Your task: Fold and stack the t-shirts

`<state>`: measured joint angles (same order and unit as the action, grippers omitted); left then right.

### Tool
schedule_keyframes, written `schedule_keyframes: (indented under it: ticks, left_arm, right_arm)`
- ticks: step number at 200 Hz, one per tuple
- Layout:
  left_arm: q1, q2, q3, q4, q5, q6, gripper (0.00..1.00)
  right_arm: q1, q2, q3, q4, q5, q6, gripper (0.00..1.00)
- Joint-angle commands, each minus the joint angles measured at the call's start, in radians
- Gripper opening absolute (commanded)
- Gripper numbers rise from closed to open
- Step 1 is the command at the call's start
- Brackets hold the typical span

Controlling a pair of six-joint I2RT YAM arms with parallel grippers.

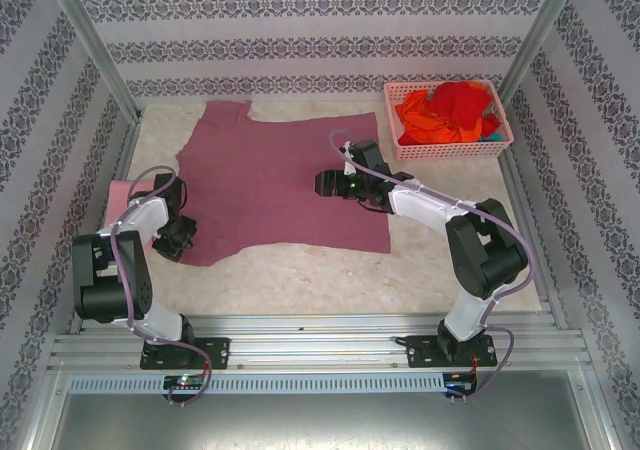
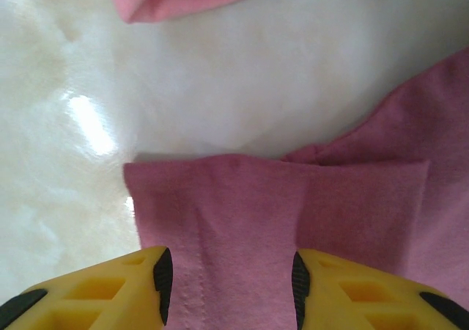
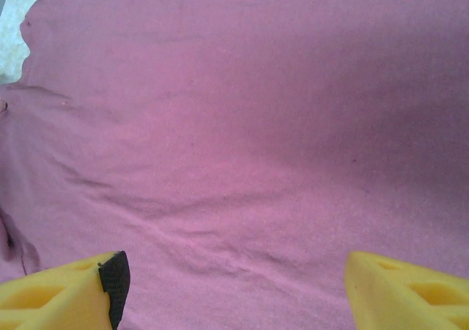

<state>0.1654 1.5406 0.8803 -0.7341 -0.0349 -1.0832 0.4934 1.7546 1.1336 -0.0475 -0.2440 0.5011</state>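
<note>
At far left, the light pink t-shirt (image 1: 118,192) lies folded at the edge of the table (image 1: 300,280), just beside my left arm. Next comes the left gripper (image 2: 229,286). It is released, its 2 fingers (image 2: 161,275) astride a hemmed flap of the mauve t-shirt (image 1: 285,185) at its near-left corner. The cloth lies flat between them, not pinched. This shirt is spread over mid-table. Above its right half hangs the right gripper (image 3: 234,286), released and wide, touching nothing that I can see. At far right, the pink basket (image 1: 450,151) holds the red and orange t-shirts (image 1: 455,110), well apart from the left arm but close to the right one.

Risks, as I judge them: the left fingers may close on 1 layer only, or take too thin a bite, so the flap slips out on lifting. A 1-sided pull would drag and skew the whole shirt, since its right side is unheld. The pink shirt sits near the left arm and could be snagged. Nothing stands between either gripper and the cloth.
</note>
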Motion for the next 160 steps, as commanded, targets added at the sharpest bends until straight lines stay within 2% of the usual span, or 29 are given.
schedule_keyframes:
  ticks: [1, 37, 125, 147, 160]
  left_arm:
    - [0.003, -0.048, -0.009, -0.079, -0.058, -0.017, 0.49]
    - [0.006, -0.092, -0.041, -0.074, -0.097, -0.006, 0.51]
    - [0.006, 0.079, -0.054, 0.037, -0.043, -0.008, 0.46]
    - [0.006, 0.102, -0.075, 0.062, -0.026, -0.016, 0.36]
    - [0.007, 0.099, -0.094, 0.079, -0.019, -0.024, 0.24]
  right_arm:
    - [0.003, -0.030, -0.010, 0.025, 0.003, 0.014, 0.77]
    - [0.005, -0.017, 0.003, 0.031, -0.004, 0.025, 0.77]
    - [0.010, -0.036, -0.013, -0.003, 0.033, 0.020, 0.77]
    - [0.007, -0.061, -0.035, -0.005, 0.055, 0.033, 0.77]
    - [0.004, -0.082, -0.053, -0.010, 0.075, 0.043, 0.77]
